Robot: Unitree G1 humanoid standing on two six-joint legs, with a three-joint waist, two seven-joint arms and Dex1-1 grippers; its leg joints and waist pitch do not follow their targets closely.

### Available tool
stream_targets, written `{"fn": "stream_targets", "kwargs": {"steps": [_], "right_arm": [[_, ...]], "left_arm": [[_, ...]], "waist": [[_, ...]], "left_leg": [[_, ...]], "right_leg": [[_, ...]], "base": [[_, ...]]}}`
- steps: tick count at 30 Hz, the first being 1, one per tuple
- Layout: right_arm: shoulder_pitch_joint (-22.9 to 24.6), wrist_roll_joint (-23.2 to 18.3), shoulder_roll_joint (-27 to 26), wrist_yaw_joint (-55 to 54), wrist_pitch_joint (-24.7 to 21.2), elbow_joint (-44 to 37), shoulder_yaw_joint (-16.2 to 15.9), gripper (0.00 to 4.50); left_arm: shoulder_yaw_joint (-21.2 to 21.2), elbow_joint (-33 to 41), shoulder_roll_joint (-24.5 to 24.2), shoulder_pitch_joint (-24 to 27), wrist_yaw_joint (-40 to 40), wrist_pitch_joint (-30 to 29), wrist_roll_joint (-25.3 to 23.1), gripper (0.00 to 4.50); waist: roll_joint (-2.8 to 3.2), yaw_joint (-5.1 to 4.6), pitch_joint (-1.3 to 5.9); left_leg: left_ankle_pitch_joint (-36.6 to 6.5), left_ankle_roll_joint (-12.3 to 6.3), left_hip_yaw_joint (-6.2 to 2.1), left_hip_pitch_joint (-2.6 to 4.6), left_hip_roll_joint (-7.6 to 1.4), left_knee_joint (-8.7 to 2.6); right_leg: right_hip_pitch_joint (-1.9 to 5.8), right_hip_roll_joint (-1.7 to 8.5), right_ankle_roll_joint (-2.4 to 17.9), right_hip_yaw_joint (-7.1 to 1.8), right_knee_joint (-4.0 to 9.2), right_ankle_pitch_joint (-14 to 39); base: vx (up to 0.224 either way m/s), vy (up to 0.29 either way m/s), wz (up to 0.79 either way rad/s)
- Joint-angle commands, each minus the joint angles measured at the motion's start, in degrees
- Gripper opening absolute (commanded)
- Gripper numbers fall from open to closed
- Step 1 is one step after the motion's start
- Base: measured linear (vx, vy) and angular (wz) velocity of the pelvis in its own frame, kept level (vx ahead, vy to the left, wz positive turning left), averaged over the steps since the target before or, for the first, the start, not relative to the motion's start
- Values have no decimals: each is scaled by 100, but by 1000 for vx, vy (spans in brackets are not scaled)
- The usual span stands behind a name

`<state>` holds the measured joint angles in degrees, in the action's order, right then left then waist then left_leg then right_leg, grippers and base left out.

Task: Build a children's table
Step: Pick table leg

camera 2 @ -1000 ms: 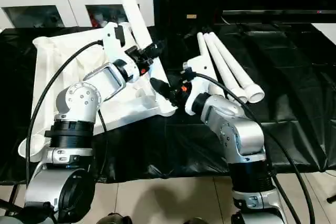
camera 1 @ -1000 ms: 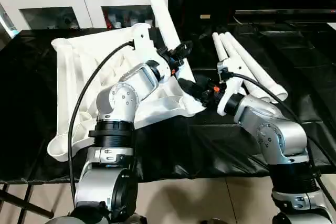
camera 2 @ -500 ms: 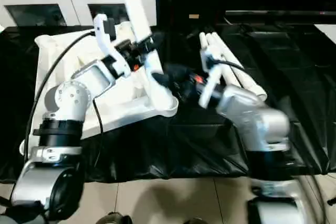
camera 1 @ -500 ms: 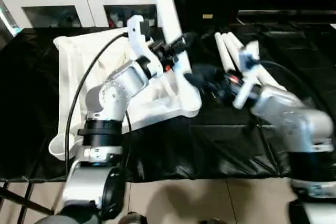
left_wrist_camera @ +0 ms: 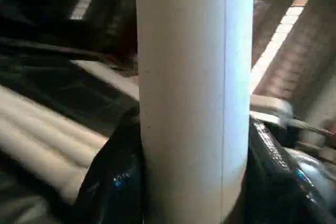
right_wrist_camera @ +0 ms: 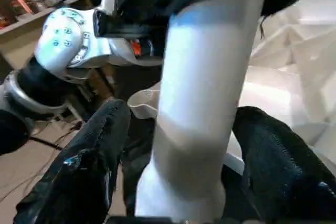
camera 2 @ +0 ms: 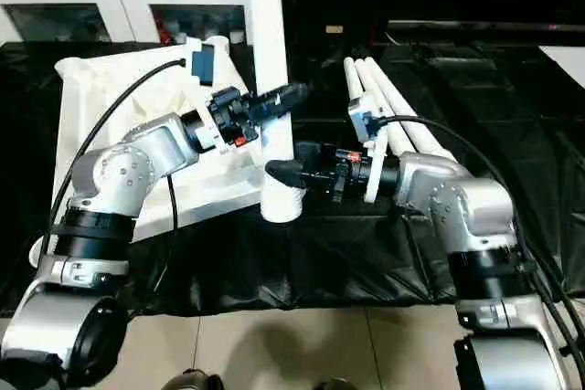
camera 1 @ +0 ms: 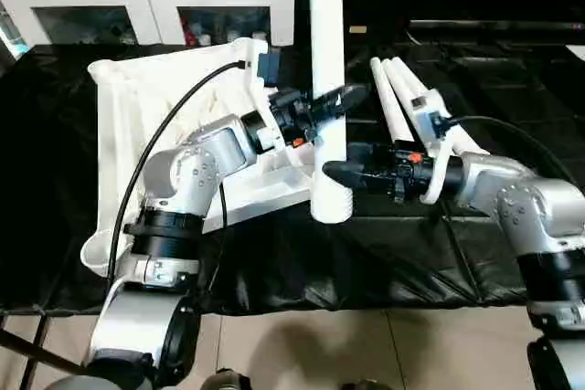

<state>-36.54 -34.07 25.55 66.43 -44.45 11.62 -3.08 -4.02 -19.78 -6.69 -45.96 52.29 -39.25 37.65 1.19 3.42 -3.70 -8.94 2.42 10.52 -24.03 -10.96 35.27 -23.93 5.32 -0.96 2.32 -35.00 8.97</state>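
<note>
progress looks early: the tabletop (camera 1: 164,125) lies underside up on the black-covered desk (camera 1: 512,89), and no leg seems seated in a corner socket yet. one leg (camera 1: 326,79) stands nearly upright, its lower end up in the air in front of the tabletop's near right edge, not at a socket. the left gripper (camera 1: 322,105) has its jaws clamped on this leg partway up. the right gripper (camera 1: 336,171) reaches in lower down with its jaws spread wide either side of the leg; the right wrist view shows gaps between fingers (right_wrist_camera: 89,161) and tube, so it is not gripping. three more legs (camera 1: 411,98) lie side by side on the desk beyond the right arm, untouched. seating this leg and fitting those three remain.
</note>
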Motion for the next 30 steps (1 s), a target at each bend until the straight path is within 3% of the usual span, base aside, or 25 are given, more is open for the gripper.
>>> {"fn": "stream_targets", "kwargs": {"steps": [1,2,6,14,18,22,23,27,28,29,30], "right_arm": [[-105,-23,52,241,-1,65,-122,318],[-105,-23,52,241,-1,65,-122,318],[-113,-98,68,435,-86,80,-222,306],[-49,-98,61,610,-140,11,-330,224],[-46,-116,26,541,-143,34,-299,192],[21,-121,-67,315,-92,-64,-160,188],[53,-83,-117,175,-25,-124,-114,188],[157,39,-269,-243,153,-341,-8,187],[215,196,-382,-629,265,-442,29,187],[238,263,-428,-780,315,-481,38,187],[261,339,-498,-1010,355,-512,61,187]], "left_arm": [[122,255,-42,-59,540,-171,319,190],[122,255,-42,-59,540,-171,319,190],[133,325,14,-16,743,-273,489,190],[33,142,139,-111,682,-220,469,190],[-11,88,150,-147,659,-243,477,190],[23,104,127,-149,543,-156,330,189],[-25,55,166,-174,418,-107,301,245],[-40,-70,255,-212,-343,580,-276,263],[-28,-293,321,-277,-1274,1009,-841,264],[-41,-394,344,-311,-1655,1119,-1033,264],[-17,-470,336,-327,-2030,1207,-1260,264]], "waist": [[-123,27,481],[-149,39,489],[-136,49,485],[-135,44,470],[-138,48,482],[-132,51,489],[-116,52,492],[-125,45,488],[-128,55,493],[-125,39,478],[-116,49,490]], "left_leg": [[-1069,-182,-15,188,-135,-397],[-1005,-225,-14,191,-139,-392],[-995,-299,-3,201,-142,-381],[-1169,-179,-18,198,-141,-399],[-1075,-193,-22,199,-146,-395],[-1026,-218,-20,197,-142,-389],[-1015,-222,-22,195,-142,-390],[-1114,-139,-24,223,-155,-394],[-1083,-130,-33,197,-143,-407],[-1117,-86,-30,203,-158,-410],[-1140,-41,-35,210,-140,-402]], "right_leg": [[279,208,1307,-117,399,1474],[292,215,1375,-114,374,1361],[291,208,1449,-114,371,1284],[291,211,1290,-116,416,1675],[292,213,1310,-116,398,1553],[296,209,1347,-112,387,1452],[296,209,1369,-111,379,1393],[283,210,1288,-120,417,1449],[312,217,1255,-111,402,1487],[272,204,1150,-127,425,1536],[293,213,1106,-116,424,1609]], "base": [[0,0,0],[0,0,0],[0,0,0],[0,0,0],[0,0,0],[0,0,0],[0,0,0],[0,0,0],[0,0,0],[0,0,0],[0,0,0]]}}
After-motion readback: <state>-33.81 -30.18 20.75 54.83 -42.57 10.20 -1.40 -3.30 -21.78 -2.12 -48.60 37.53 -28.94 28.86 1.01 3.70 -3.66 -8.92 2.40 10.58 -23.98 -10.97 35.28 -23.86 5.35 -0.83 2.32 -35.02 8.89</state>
